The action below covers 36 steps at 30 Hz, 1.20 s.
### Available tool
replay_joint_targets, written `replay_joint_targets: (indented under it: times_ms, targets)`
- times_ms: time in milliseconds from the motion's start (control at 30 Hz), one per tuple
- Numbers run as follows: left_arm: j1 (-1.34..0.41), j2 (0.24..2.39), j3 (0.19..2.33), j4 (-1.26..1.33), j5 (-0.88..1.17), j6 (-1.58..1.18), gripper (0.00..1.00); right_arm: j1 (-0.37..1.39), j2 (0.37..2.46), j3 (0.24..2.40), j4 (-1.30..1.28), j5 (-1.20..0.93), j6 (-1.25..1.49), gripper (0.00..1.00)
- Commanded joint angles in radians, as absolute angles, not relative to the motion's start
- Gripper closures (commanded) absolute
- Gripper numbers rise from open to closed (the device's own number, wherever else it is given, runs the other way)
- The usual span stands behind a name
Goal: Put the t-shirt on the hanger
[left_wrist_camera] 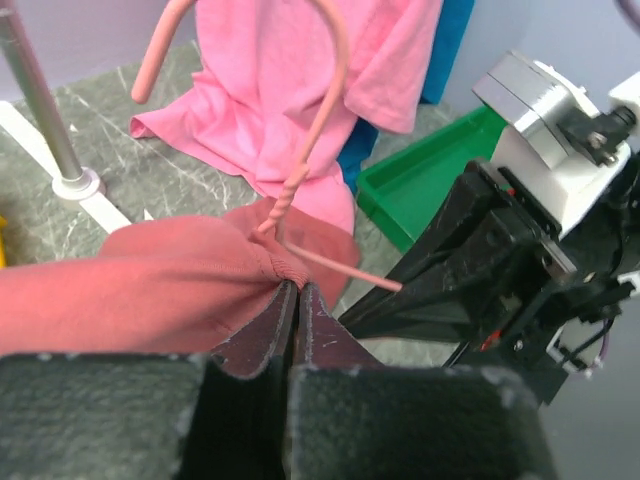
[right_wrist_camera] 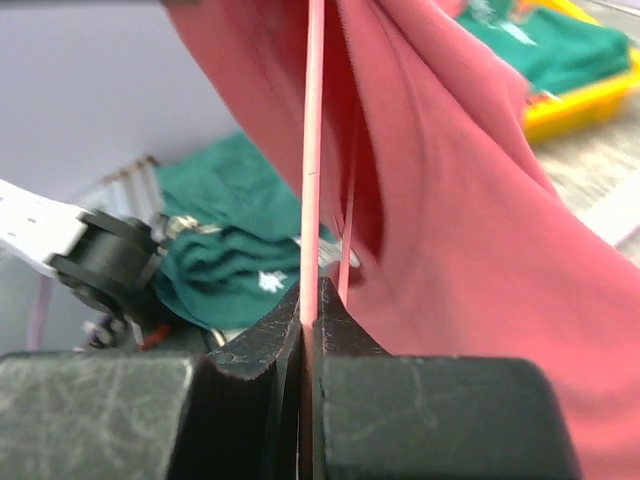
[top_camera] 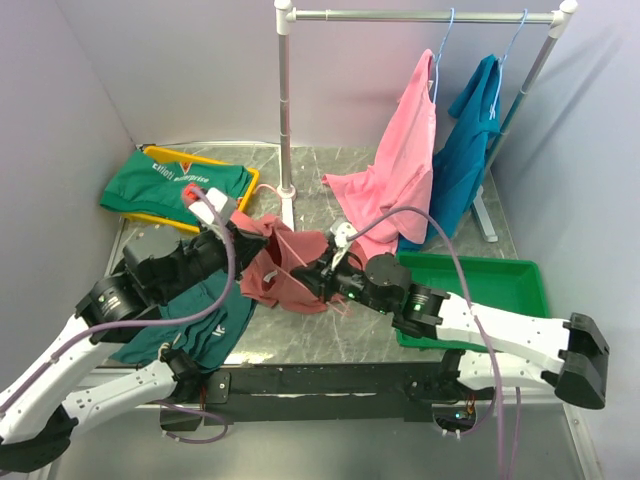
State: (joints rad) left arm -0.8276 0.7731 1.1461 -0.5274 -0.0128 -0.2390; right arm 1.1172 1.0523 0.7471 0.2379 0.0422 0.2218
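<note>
The brick-red t-shirt (top_camera: 285, 272) hangs bunched between my two grippers above the table. The salmon-pink wire hanger (left_wrist_camera: 338, 90) is partly inside it, its hook and twisted neck sticking out of the collar. My left gripper (top_camera: 246, 230) is shut on the t-shirt's collar (left_wrist_camera: 265, 262) right beside the hanger's neck. My right gripper (top_camera: 320, 276) is shut on a straight wire of the hanger (right_wrist_camera: 313, 150), with the t-shirt (right_wrist_camera: 470, 230) draped to its right. In the left wrist view the right gripper's black body shows close by on the right.
A clothes rack post (top_camera: 285, 120) stands behind, with a light pink shirt (top_camera: 400, 165) and a teal-blue shirt (top_camera: 465, 160) hanging on blue hangers. A green tray (top_camera: 500, 285) lies right. A yellow tray (top_camera: 160, 152) holding a green shirt (top_camera: 175, 185) lies back left. A dark green shirt (top_camera: 200, 320) lies front left.
</note>
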Motion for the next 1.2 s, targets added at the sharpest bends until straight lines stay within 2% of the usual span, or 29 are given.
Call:
replay_joint_targets:
  times_ms: [0, 100, 200, 233, 367, 567, 833, 967, 1067, 1100, 1167]
  targets:
    - [-0.828, 0.742, 1.098, -0.485, -0.130, -0.334, 0.86, 1.117, 1.124, 0.724, 0.611, -0.048, 0.264, 1.00]
    - [-0.828, 0.700, 1.031, -0.477, -0.185, -0.363, 0.58, 1.115, 1.176, 0.684, 0.685, -0.049, 0.294, 1.00]
    - [-0.828, 0.644, 1.002, -0.472, -0.184, -0.353, 0.38, 1.115, 1.221, 0.669, 0.767, -0.060, 0.313, 1.00]
    - [-0.828, 0.628, 1.006, -0.474, -0.176, -0.341, 0.35, 1.115, 1.239, 0.669, 0.775, -0.061, 0.316, 1.00]
    - [-0.828, 0.606, 1.035, -0.506, -0.150, -0.290, 0.31, 1.115, 1.272, 0.680, 0.798, -0.066, 0.319, 1.00]
    - [-0.828, 0.633, 1.080, -0.529, -0.219, -0.223, 0.32, 1.117, 1.287, 0.689, 0.802, -0.072, 0.327, 1.00]
    - [-0.827, 0.791, 1.111, -0.410, -0.244, -0.144, 0.31, 1.115, 1.298, 0.703, 0.781, -0.090, 0.328, 1.00]
    - [-0.828, 0.847, 1.115, -0.376, -0.238, -0.121, 0.37, 1.115, 1.293, 0.698, 0.776, -0.081, 0.331, 1.00]
    - [-0.828, 0.868, 1.100, -0.341, -0.297, -0.115, 0.53, 1.115, 1.282, 0.698, 0.758, -0.075, 0.330, 1.00]
    - [-0.828, 0.873, 1.088, -0.328, -0.308, -0.114, 0.71, 1.115, 1.279, 0.698, 0.746, -0.072, 0.331, 1.00]
    - [-0.828, 0.877, 1.086, -0.296, -0.328, -0.112, 0.96, 1.115, 1.273, 0.699, 0.733, -0.063, 0.339, 1.00]
